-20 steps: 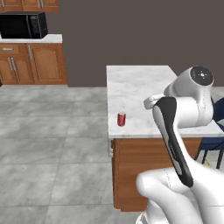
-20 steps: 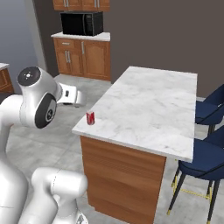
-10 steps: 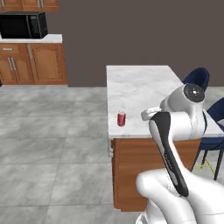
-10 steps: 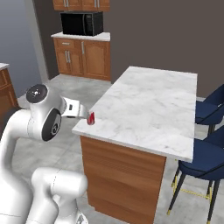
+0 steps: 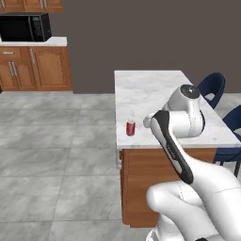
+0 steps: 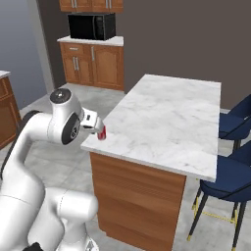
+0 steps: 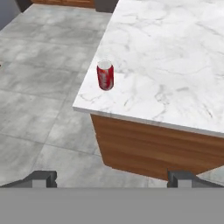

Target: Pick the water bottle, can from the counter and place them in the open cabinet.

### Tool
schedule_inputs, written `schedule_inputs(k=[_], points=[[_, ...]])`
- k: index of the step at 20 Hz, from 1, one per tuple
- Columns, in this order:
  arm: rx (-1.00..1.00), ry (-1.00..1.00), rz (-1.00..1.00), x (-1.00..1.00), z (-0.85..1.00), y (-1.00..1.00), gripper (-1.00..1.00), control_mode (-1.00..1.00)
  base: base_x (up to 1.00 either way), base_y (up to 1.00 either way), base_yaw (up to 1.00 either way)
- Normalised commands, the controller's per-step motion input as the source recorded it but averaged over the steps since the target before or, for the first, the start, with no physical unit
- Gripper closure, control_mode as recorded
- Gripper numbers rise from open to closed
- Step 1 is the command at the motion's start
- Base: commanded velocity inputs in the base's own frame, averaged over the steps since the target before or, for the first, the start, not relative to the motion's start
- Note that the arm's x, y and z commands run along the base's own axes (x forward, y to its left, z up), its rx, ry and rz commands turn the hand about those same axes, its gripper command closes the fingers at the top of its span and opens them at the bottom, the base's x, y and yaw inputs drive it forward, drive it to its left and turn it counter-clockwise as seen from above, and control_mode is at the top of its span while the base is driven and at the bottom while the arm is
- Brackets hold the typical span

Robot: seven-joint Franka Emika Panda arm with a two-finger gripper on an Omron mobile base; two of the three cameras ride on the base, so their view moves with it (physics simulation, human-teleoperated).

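Observation:
A small red can [image 5: 131,128] [image 6: 102,133] [image 7: 105,75] stands upright near the corner of the white marble counter [image 5: 147,89] [image 6: 169,112] [image 7: 175,52]. My gripper [image 7: 111,178] is open, its two dark fingertips [image 7: 43,177] spread wide with nothing between them. It looks down on the counter's corner from a short way off, with the can ahead and apart from it. In the right base view the hand [image 6: 92,120] sits just left of the can. The water bottle and the open cabinet are out of view.
Blue chairs [image 5: 214,87] [image 6: 238,122] stand along the counter's right side. A black microwave [image 5: 26,27] [image 6: 91,26] sits on low wooden cabinets [image 5: 35,68] against the back wall. Grey tiled floor [image 5: 56,141] lies left of the island.
The arm has folded down and swung toward the counter's corner, bringing the hand nearer the can. The can has not moved, and the jaws stayed open.

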Motion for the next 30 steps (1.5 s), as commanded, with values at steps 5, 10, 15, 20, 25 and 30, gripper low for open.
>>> schedule_inputs(k=[5,10,15,20,25,30], points=[[0.00,0.11,0.00,0.60,-0.24,0.27,-1.00,-1.00,0.00,0.00,0.00],[0.00,0.01,0.00,0.53,-0.31,0.14,-1.00,-1.00,0.00,0.00,0.00],[0.00,0.00,0.00,0.47,-0.41,0.05,-1.00,-1.00,0.00,0.00,0.00],[0.00,-0.01,0.00,0.40,-0.38,0.00,-1.00,-1.00,0.00,0.00,0.00],[0.00,0.00,0.00,0.37,-0.31,0.00,-1.00,-1.00,0.00,0.00,0.00],[0.00,-0.01,0.00,0.25,-0.32,0.00,-1.00,-1.00,0.00,0.00,0.00]])
